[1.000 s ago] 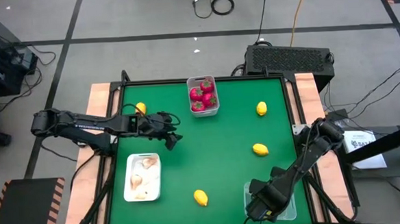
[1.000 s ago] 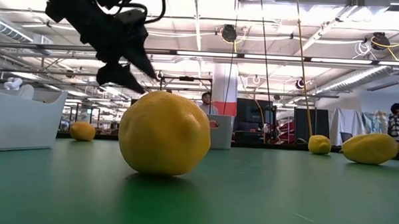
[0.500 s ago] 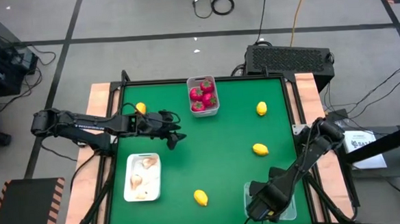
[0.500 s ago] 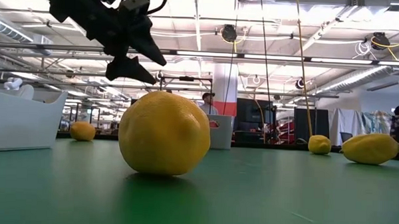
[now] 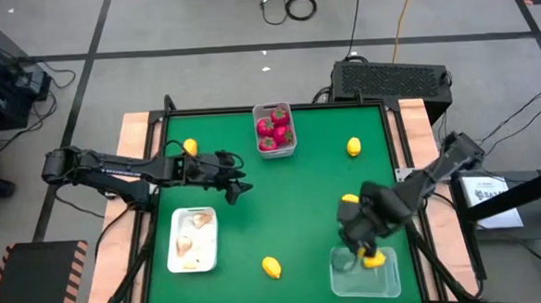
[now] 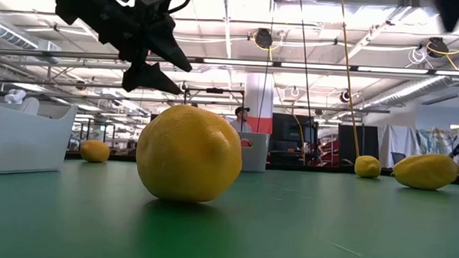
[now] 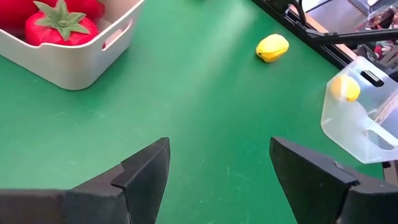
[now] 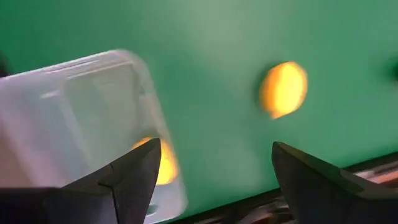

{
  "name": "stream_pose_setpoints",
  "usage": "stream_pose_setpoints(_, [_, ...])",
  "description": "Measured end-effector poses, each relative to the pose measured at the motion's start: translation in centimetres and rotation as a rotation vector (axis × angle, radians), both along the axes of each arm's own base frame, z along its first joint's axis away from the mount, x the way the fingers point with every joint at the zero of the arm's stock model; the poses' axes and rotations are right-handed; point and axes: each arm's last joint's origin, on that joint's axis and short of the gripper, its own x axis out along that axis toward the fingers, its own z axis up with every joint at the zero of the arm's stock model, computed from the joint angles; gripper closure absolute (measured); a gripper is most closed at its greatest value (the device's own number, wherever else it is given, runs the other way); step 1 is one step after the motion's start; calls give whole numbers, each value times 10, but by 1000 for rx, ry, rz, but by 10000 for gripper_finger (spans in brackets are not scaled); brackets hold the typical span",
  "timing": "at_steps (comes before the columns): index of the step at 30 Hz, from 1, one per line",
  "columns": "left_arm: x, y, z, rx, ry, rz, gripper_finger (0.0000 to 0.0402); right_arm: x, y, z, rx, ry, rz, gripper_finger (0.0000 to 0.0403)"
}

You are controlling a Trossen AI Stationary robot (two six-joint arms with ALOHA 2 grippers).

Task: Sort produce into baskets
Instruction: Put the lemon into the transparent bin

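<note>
Lower right of high view: clear tub (image 5: pixel 365 272) w/ one lemon (image 5: pixel 374 258) inside, right gripper (image 5: pixel 357 242) just above its rim, fingers spread, empty. Lemons loose at lower centre (image 5: pixel 271 266), upper right (image 5: pixel 354 147), upper left (image 5: pixel 190 147). Left gripper (image 5: pixel 241 181) mid-left, spread, empty. Red pieces in bin (image 5: pixel 275 129) top centre; garlic in tray (image 5: pixel 193 239) lower left.

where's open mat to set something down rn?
Widest bare patch: between the tomato bin, garlic tray and the lemon at the front edge. Crowded: front right, where the right gripper hangs by the clear tub.
</note>
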Motion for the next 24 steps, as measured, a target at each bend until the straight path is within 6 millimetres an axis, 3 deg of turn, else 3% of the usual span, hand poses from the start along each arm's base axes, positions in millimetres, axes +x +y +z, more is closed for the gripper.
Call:
stream_pose_setpoints(5, [0,-4,0,0,0,-15,119,16,-39,-13,-18,63,-117,106])
stream_pose_setpoints(8, [0,-7,0,-16,-1,-17,119,21,-63,-33,7,136,-236,105])
stream_pose_setpoints(11, [0,-9,0,-22,-1,-24,119,22,-79,-58,21,177,-232,105])
stream_pose_setpoints(17, [0,-13,0,-22,0,-38,119,17,-98,-104,111,202,-244,105])
stream_pose_setpoints(24, [0,-13,0,-22,0,-38,119,10,-108,-120,72,214,-245,105])
